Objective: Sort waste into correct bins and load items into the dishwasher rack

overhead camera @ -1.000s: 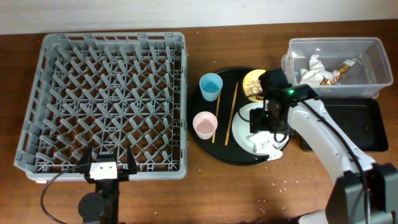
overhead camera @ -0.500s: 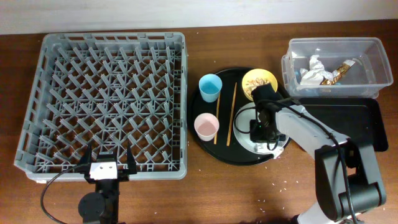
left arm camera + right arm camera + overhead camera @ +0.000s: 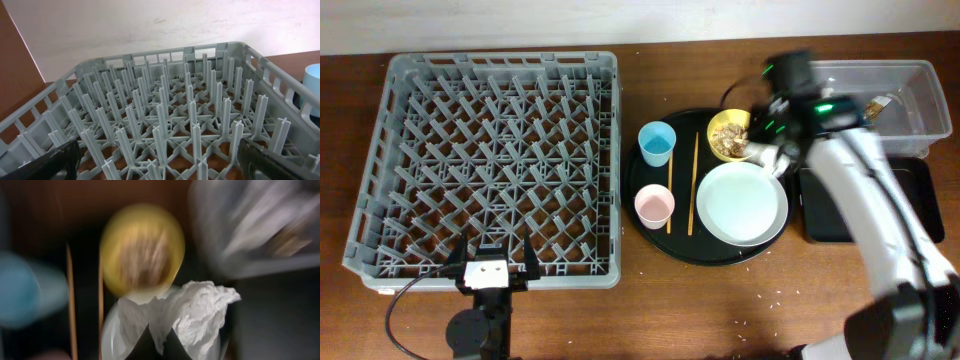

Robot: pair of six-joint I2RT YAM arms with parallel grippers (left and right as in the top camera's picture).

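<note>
My right gripper (image 3: 767, 152) is shut on a crumpled white tissue (image 3: 192, 310) and hangs above the far right rim of the white plate (image 3: 742, 203), next to the yellow bowl (image 3: 730, 135) that holds tan food scraps. In the right wrist view the closed fingertips (image 3: 157, 342) pinch the tissue's lower edge. The clear tub (image 3: 910, 85) lies just right of the gripper, and the black tray (image 3: 820, 215) is in front of the tub. My left gripper (image 3: 497, 262) stands open at the near edge of the grey dishwasher rack (image 3: 490, 150), with nothing between its fingers (image 3: 45, 162).
A round black tray (image 3: 650, 240) carries the plate, the bowl, a light blue cup (image 3: 659, 142), a small pink-lined cup (image 3: 652, 204) and two chopsticks (image 3: 695, 180). A gold-brown wrapper (image 3: 875, 103) lies in the tub. My right arm partly covers the tub.
My right gripper shut on the tissue lying on the plate and lifted it toward the bowl and tub. The plate is now bare. The left arm has not moved.
</note>
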